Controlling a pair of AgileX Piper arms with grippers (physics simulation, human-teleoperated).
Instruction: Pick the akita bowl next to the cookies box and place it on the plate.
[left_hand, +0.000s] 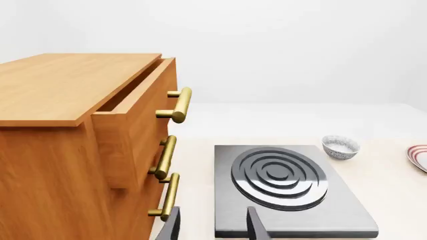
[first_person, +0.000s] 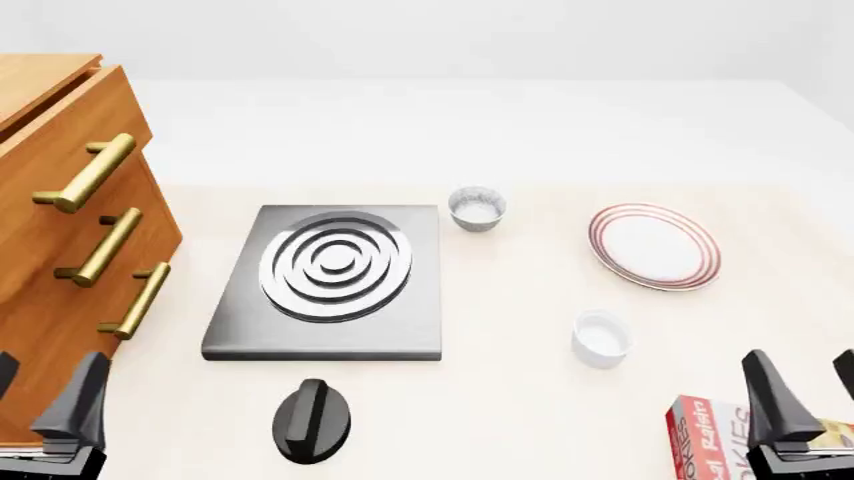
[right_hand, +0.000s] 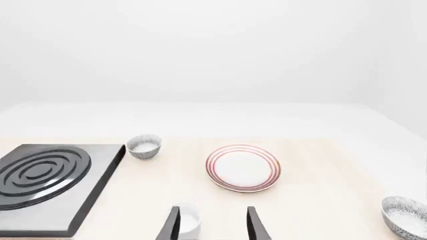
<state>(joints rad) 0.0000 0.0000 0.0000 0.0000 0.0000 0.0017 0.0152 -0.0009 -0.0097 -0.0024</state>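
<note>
I'm at the reach step: my right gripper (right_hand: 211, 225), jaws wide and empty, must swing to the akita bowl (right_hand: 405, 216) beside the cookies box (first_person: 721, 440).

Two texts — white letters "OOKIES", cut off at the edge, and "Raisin", on the red cookies box (first_person: 697, 440).

Pale beige table (first_person: 521, 330) under soft, even light, against plain white walls. At far left, wooden cabinet (first_person: 54, 250) with three brass bar handles (first_person: 100, 245), top drawer (left_hand: 133, 125) pulled slightly open. Right of it, flat grey stove plate (first_person: 334, 280) bearing concentric dark rings. Near its front edge, black round knob (first_person: 311, 420) on the tabletop.
</note>
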